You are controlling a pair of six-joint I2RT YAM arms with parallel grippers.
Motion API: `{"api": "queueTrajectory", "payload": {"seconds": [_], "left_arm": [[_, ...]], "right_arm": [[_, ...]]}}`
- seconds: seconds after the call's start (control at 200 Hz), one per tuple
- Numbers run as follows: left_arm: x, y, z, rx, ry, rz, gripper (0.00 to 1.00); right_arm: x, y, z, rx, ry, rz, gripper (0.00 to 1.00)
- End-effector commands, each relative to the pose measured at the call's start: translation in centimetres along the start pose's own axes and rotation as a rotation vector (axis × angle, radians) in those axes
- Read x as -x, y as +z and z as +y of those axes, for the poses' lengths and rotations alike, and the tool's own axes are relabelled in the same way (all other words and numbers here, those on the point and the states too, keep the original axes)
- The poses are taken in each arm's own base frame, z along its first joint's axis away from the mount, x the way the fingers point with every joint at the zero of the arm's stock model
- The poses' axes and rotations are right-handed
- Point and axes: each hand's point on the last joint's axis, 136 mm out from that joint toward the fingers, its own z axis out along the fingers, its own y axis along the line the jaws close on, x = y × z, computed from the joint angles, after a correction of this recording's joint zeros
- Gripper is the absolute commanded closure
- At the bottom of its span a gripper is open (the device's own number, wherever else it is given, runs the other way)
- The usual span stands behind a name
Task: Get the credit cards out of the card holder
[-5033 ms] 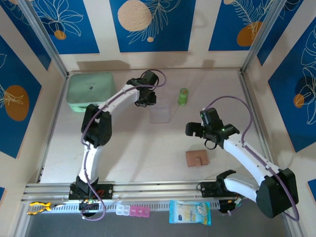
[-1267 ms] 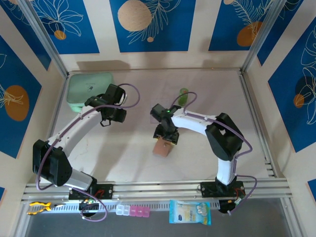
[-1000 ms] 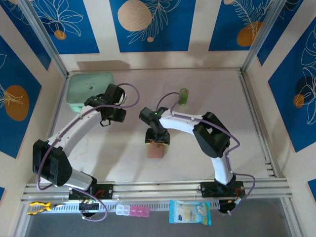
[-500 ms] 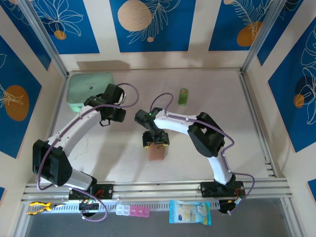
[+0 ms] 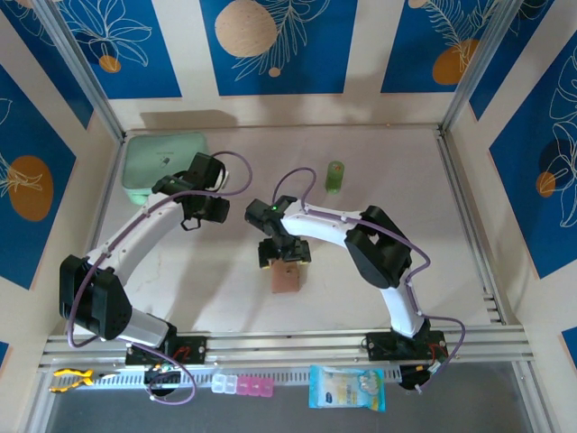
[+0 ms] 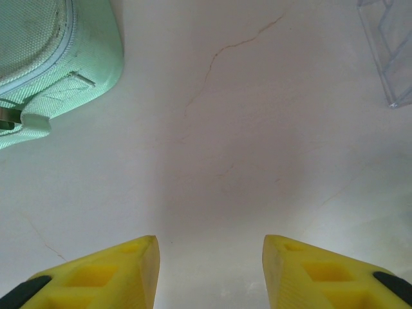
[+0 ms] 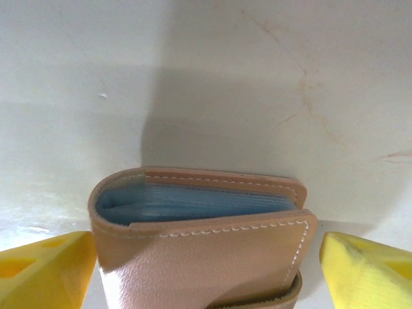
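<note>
I see the right gripper (image 5: 284,257) spread wide astride the folded card holder (image 7: 193,219) — lying mid-table (image 5: 415,225), blue-grey pockets showing at its edge — while the left gripper (image 6: 211,257) hangs open near the mint pouch (image 6: 45,45).

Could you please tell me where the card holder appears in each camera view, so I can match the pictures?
Top external: the card holder lies mid-picture, just nearer than the right end effector.
Left wrist: this view faces the mint-green pouch and a clear box.
Right wrist: the holder sits bottom centre, between yellow fingers.
Shared landmark: the right end effector, at the holder in both.
</note>
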Motion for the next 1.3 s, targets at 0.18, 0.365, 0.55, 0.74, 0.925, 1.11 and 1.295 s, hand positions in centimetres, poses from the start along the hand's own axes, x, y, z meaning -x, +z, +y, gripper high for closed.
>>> {"api": "queueTrajectory", "payload": {"seconds": [0.18, 0.365, 0.55, 0.74, 0.925, 1.11, 1.295], "left_arm": [[1.1, -2.1, -2.9, -0.211, -0.131, -0.061, 0.56], [0.5, -2.0, -5.7, -0.383, -0.255, -0.044, 0.7], [-1.1, -1.4, -8.2, -0.546, -0.429, -0.05, 0.86], [-3.7, 0.1, -11.4, -0.659, -0.516, 0.009, 1.0], [-5.7, 1.1, -14.6, -0.727, -0.537, 0.063, 1.0], [-7.9, 2.5, -16.9, -0.741, -0.539, 0.124, 1.0], [-9.5, 3.8, -18.9, -0.765, -0.567, 0.171, 1.0]], "right_arm": [[-0.2, -4.0, -0.2, 0.101, -0.008, -0.126, 0.13], [-1.0, -4.4, -0.6, 0.14, -0.027, -0.139, 0.17], [-2.0, -4.2, -1.4, 0.164, 0.002, -0.129, 0.21], [-3.0, -3.6, -2.0, 0.173, 0.025, -0.098, 0.24], [-3.8, -2.6, -2.4, 0.185, 0.04, -0.085, 0.35], [-4.0, -2.1, -2.4, 0.184, 0.051, -0.076, 0.47], [-4.1, -1.8, -2.2, 0.168, 0.042, -0.068, 0.56]]}}
